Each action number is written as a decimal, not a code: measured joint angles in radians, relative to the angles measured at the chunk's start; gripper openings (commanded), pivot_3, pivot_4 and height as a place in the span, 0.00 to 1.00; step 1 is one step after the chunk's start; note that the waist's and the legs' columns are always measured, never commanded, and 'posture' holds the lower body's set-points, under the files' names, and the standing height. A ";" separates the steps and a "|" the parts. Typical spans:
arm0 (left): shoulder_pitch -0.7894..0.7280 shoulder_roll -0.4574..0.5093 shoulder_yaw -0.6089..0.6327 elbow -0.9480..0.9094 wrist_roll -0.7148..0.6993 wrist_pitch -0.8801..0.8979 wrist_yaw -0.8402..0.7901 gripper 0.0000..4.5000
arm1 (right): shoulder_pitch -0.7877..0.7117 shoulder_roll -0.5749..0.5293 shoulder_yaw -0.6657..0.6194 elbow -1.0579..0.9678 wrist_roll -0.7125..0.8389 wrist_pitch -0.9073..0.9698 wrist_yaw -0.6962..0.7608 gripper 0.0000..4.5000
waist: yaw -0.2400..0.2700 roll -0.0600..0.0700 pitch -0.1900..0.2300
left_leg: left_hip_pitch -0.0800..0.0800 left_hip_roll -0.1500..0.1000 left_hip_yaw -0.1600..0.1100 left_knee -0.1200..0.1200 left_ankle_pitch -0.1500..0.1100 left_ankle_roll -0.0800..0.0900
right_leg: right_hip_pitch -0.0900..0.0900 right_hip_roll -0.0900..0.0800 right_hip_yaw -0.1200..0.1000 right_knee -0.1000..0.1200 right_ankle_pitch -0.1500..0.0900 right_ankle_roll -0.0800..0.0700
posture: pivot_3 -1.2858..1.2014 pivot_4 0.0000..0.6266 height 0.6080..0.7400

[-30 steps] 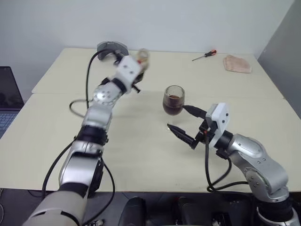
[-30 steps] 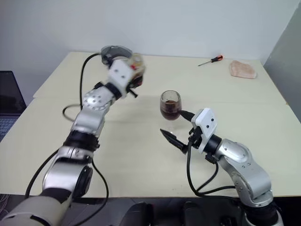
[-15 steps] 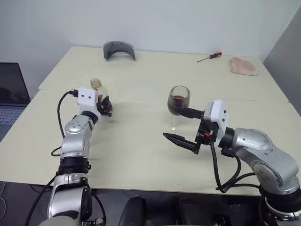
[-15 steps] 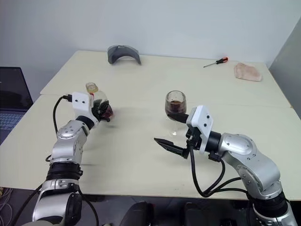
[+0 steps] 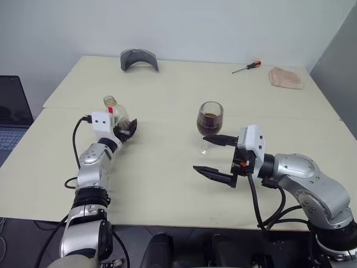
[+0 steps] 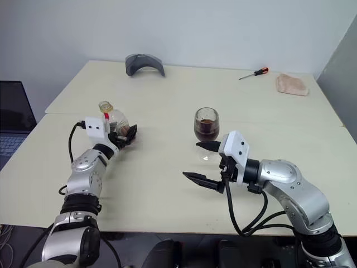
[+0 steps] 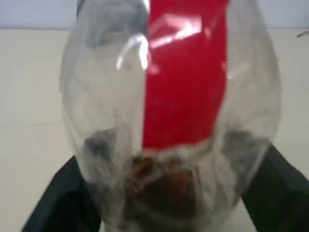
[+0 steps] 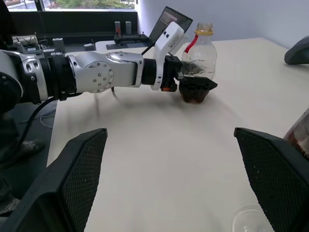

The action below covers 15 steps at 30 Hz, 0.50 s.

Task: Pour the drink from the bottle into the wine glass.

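The bottle (image 6: 115, 120) was clear, glossy plastic; the wine glass (image 6: 206, 124) was smooth clear glass. The table (image 6: 167, 162) looked matt cream; the arms' shells were brushed silver metal.

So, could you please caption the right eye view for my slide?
Bottle upright on the table between the left gripper's fingers; filled glass beside the open right gripper.

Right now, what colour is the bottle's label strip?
Red, on the clear bottle; it shows best in the left wrist view.
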<state>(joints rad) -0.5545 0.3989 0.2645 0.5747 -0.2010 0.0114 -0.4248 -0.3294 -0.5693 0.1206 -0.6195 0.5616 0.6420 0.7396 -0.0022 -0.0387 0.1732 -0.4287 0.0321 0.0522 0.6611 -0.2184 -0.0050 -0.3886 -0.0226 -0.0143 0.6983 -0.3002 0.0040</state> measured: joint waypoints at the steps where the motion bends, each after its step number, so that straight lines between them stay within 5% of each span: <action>1: 0.021 0.000 0.000 -0.034 0.000 0.008 0.003 0.99 | 0.002 -0.001 0.000 -0.001 0.001 0.001 -0.001 1.00 | 0.000 0.000 0.000 | 0.000 0.000 0.000 0.000 0.000 0.000 | 0.000 0.000 0.000 0.000 0.000 0.000 | 0.52 0.24 1.00; 10: 0.465 0.001 0.117 -0.787 -0.093 0.394 0.176 0.99 | 0.274 0.007 -0.091 0.062 -0.076 -0.079 -0.089 1.00 | -0.001 -0.001 -0.001 | 0.004 0.001 0.000 -0.001 -0.001 0.000 | 0.004 0.000 0.000 0.000 0.000 0.000 | 0.52 0.24 1.00; 15: 0.576 -0.037 0.141 -0.933 -0.094 0.439 0.234 0.99 | 0.288 0.201 -0.139 0.278 -0.208 -0.288 -0.255 1.00 | 0.000 -0.001 -0.003 | 0.006 0.000 0.002 -0.003 -0.001 0.000 | 0.005 0.000 0.002 -0.001 0.000 0.000 | 0.52 0.24 1.00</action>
<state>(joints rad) 0.0219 0.3619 0.4054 -0.3583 -0.2946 0.4505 -0.1905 -0.0419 -0.3684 -0.0187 -0.3410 0.3540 0.3538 0.4845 -0.0024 -0.0398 0.1706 -0.4223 0.0324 0.0539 0.6583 -0.2193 -0.0052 -0.3839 -0.0225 -0.0126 0.6978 -0.3004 0.0038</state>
